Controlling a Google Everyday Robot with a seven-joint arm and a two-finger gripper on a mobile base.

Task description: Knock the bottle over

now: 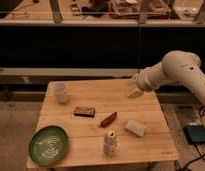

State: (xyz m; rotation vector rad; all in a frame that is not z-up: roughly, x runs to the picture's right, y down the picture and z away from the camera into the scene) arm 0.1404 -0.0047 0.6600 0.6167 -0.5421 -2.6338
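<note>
Arm point(182, 70) cut by the right edge, its gripper point(134, 91) above the table's point(96, 95) far right part

worktop point(146, 107): 1, wooden, carries all the loose items
bottle point(110, 143): 1, whitish, upright, 6 o'clock near the front edge
cup point(59, 91): 1, clear plastic, 10 o'clock corner
plate point(48, 144): 1, green, 8 o'clock corner
pale block point(135, 127): 1, 4 o'clock
dark flat box point(84, 111): 1, brown, just off centre toward 10 o'clock
red-brown stick point(108, 119): 1, about centre
loose items on worktop: 6, no kind repeated
arm point(181, 67): 1, white
tool point(134, 91): 1, above the worktop at 1 o'clock
blue floor box point(196, 133): 1, off the worktop at 3 o'clock
</note>
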